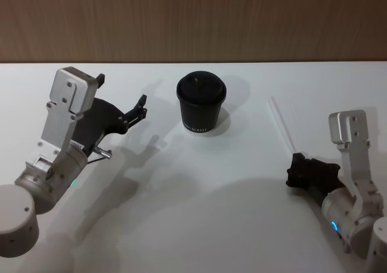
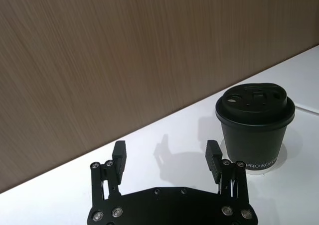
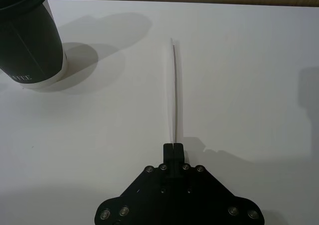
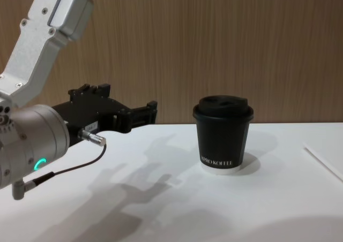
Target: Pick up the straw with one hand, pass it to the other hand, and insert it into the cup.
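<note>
The black lidded cup [image 1: 201, 104] stands upright at the table's middle back, also seen in the chest view [image 4: 222, 140]. The thin white straw [image 1: 282, 126] lies flat on the table to the cup's right. My right gripper [image 1: 295, 163], black and blocky, sits low at the straw's near end. In the right wrist view its fingers [image 3: 173, 146] are pressed together and the straw [image 3: 174, 85] runs straight into their seam. My left gripper [image 1: 121, 90] hangs above the table left of the cup, open and holding nothing. The left wrist view shows it [image 2: 166, 153] with the cup [image 2: 255, 125] ahead.
A wood-grain wall [image 1: 193, 19] closes the back of the white table [image 1: 199, 212]. A thin black cable [image 4: 69, 169] loops under my left wrist. The cup [image 3: 27, 36] stands apart from the straw's far end.
</note>
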